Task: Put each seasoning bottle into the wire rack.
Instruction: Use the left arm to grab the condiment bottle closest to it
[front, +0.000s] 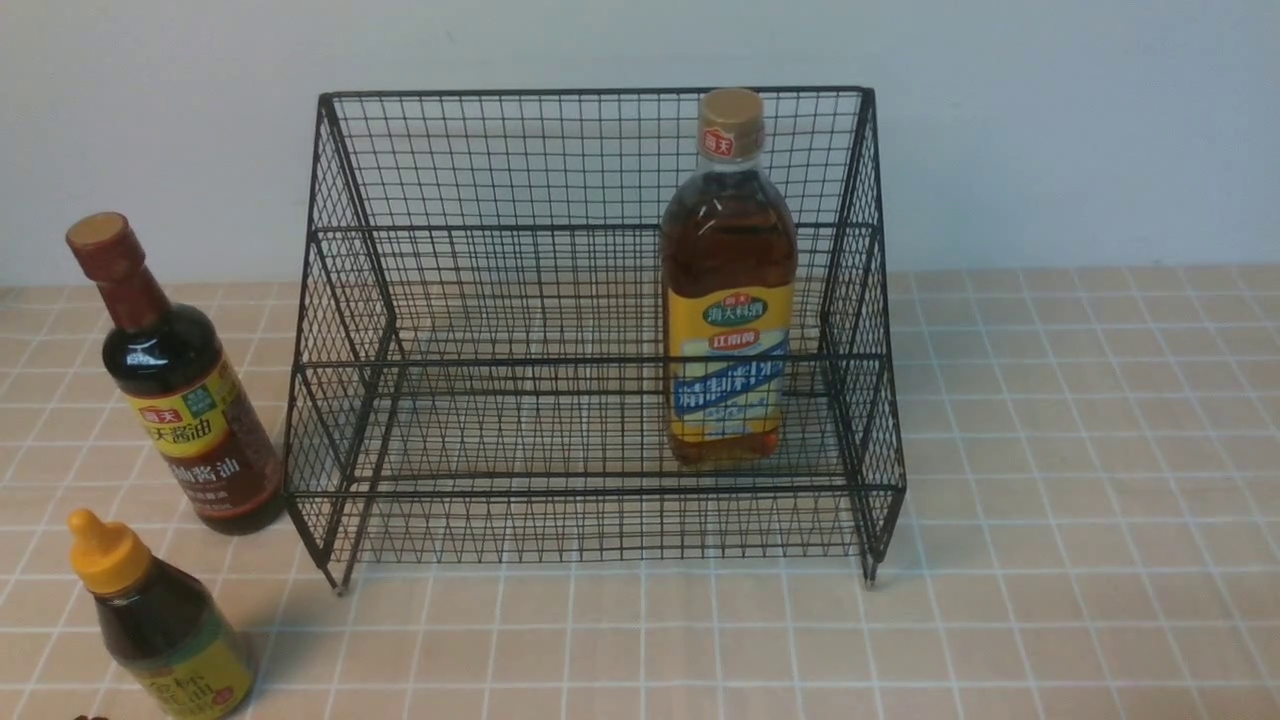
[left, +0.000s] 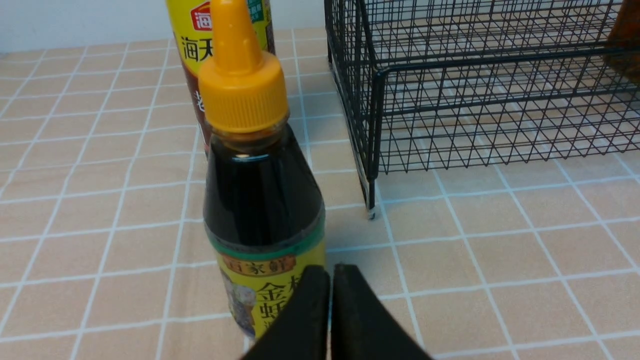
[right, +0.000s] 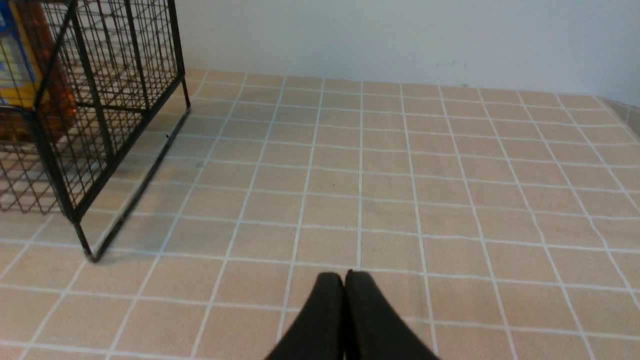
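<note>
Against the pale wall at the table's far edge, a black wire-mesh rack (front: 590, 362) is standing on short feet on the table (front: 1090, 480), which is wearing a beige cover with a white grid. Toward the right end of the rack, a tall amber cooking-wine bottle (front: 730, 240) with a tan cap and a yellow-and-blue label is standing inside, its base showing behind the front mesh and its cap reaching close to the rack's top rim.

Outside the rack, on the left side of the table, two more bottles are standing. A dark long-necked soy sauce bottle (front: 190, 420) with a brown cap and a yellow-and-maroon label is occupying the spot just beside the rack's left end. Closer to the table's near edge, toward the near left corner, a small dark oyster sauce bottle (front: 170, 640) with a yellow nozzle cap is showing a yellow label with a green band, well apart from the amber bottle.

Near the small oyster sauce bottle, the left fingers (left: 312, 310) are pressing together, pinching nothing; whether they are touching its label, which they are partly covering in the left wrist view, is unclear. Over the right part of the table, the right fingers (right: 327, 320) are also pressing together with nothing between them, the rack's right end standing apart from them.
</note>
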